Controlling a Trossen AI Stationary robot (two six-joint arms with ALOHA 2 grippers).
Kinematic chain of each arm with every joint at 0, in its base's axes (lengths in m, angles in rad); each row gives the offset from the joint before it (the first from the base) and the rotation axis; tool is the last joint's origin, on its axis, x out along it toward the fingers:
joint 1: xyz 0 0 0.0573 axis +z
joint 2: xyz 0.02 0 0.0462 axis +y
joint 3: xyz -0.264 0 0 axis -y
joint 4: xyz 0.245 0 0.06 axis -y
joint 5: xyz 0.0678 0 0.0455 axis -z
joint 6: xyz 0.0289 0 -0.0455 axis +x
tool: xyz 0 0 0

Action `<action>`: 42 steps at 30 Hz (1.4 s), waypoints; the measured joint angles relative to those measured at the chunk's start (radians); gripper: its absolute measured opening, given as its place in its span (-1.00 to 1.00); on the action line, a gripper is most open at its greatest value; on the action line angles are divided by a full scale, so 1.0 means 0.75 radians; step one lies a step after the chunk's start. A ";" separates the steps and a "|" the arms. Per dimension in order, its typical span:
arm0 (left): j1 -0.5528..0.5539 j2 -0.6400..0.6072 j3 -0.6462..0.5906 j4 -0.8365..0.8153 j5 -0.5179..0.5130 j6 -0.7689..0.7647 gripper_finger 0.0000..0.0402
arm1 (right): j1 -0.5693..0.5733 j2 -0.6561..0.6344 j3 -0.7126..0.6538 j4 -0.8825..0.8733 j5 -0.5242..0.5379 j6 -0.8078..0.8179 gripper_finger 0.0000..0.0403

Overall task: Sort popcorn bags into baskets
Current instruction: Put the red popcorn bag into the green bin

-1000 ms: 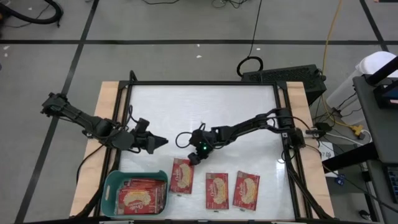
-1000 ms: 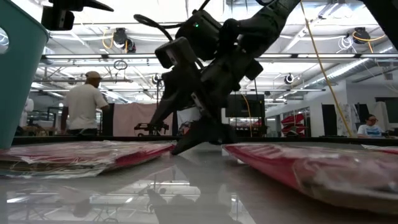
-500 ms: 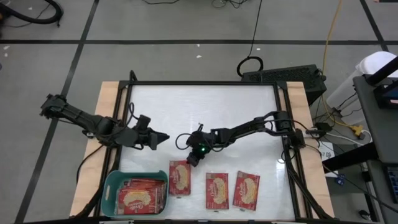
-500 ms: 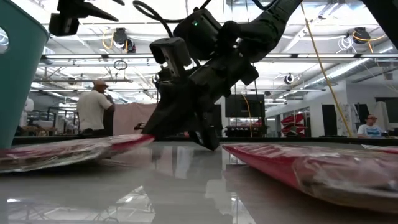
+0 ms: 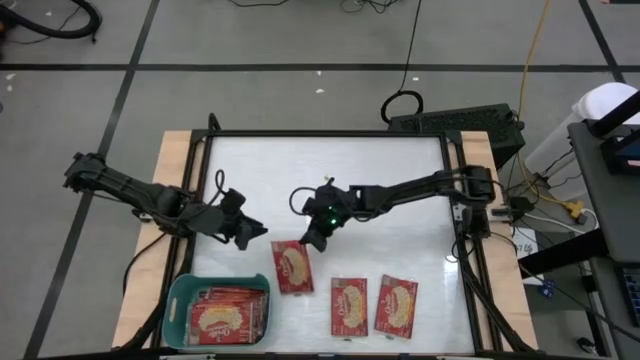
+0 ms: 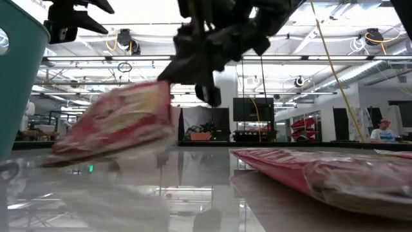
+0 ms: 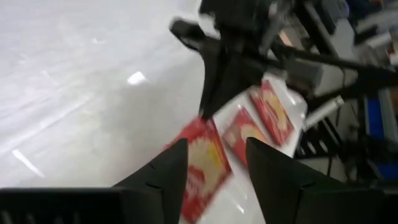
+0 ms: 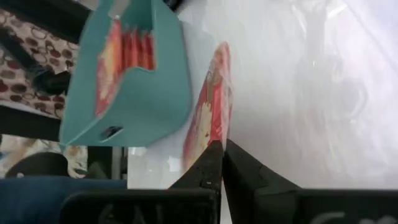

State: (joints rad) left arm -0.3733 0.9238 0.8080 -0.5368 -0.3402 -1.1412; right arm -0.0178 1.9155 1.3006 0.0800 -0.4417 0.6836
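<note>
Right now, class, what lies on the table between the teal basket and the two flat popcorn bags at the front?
Nothing: in the high view, one popcorn bag, gripped by the right hand, is held up off the table between the basket and the two bags.

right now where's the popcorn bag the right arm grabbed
In the high view the bag is held up near the table's middle front, pinched at its top edge by the right tool, just right of the teal basket and left of two loose bags.

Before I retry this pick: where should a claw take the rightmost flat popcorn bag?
Probably by its far short edge, coming from above and behind. The rightmost popcorn bag lies flat on the table, so only an edge offers purchase; another bag crowds its left side.
</note>
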 joint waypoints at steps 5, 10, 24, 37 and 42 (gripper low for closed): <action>0.073 -0.038 0.000 -0.030 0.194 0.113 0.04 | -0.005 -0.077 0.000 -0.093 0.037 -0.139 -1.00; 0.191 -0.057 0.000 -0.042 0.294 0.350 0.24 | -0.016 -0.132 0.001 -0.119 0.064 -0.195 -1.00; 0.496 0.164 0.001 0.093 0.587 0.971 0.37 | -0.036 -0.169 0.002 -0.148 0.135 -0.241 -1.00; 0.533 0.517 0.000 0.201 0.960 1.041 -0.03 | -0.039 -0.169 0.002 -0.144 0.139 -0.269 -1.00; 0.525 0.563 0.000 0.257 1.022 1.027 -0.58 | -0.053 -0.169 0.002 -0.145 0.158 -0.268 -1.00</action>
State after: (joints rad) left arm 0.0205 1.3460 0.8078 -0.3438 0.4264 -0.3713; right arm -0.0573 1.7885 1.3018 -0.0284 -0.3233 0.4830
